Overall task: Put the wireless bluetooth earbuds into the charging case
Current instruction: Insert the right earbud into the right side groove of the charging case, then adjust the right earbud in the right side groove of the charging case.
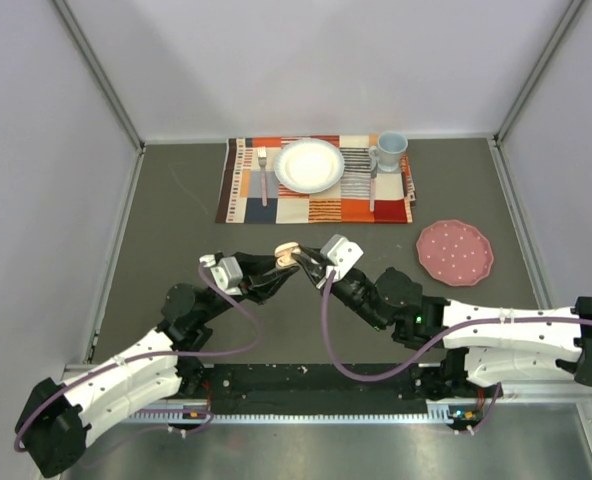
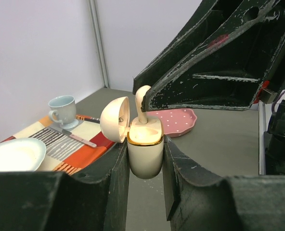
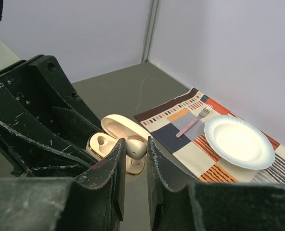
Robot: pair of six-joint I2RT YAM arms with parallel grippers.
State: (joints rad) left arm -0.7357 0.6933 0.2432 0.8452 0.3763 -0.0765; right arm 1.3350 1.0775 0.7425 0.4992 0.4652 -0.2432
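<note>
My left gripper (image 2: 145,161) is shut on the cream charging case (image 2: 145,154), which it holds upright above the table with its lid (image 2: 114,119) open to the left. My right gripper (image 3: 135,153) is shut on a white earbud (image 3: 136,148). The earbud's stem points down into the case's near slot (image 3: 133,166). The other slot (image 3: 100,143) is empty. From the left wrist the earbud (image 2: 142,103) stands out of the case under the right gripper's fingers (image 2: 205,82). From above, both grippers meet at the case (image 1: 287,250) in mid-table. No other earbud shows.
A patchwork placemat (image 1: 316,205) lies at the back with a white plate (image 1: 309,165), a fork (image 1: 262,170), a knife (image 1: 373,185) and a light blue cup (image 1: 390,150). A pink dotted plate (image 1: 455,251) lies to the right.
</note>
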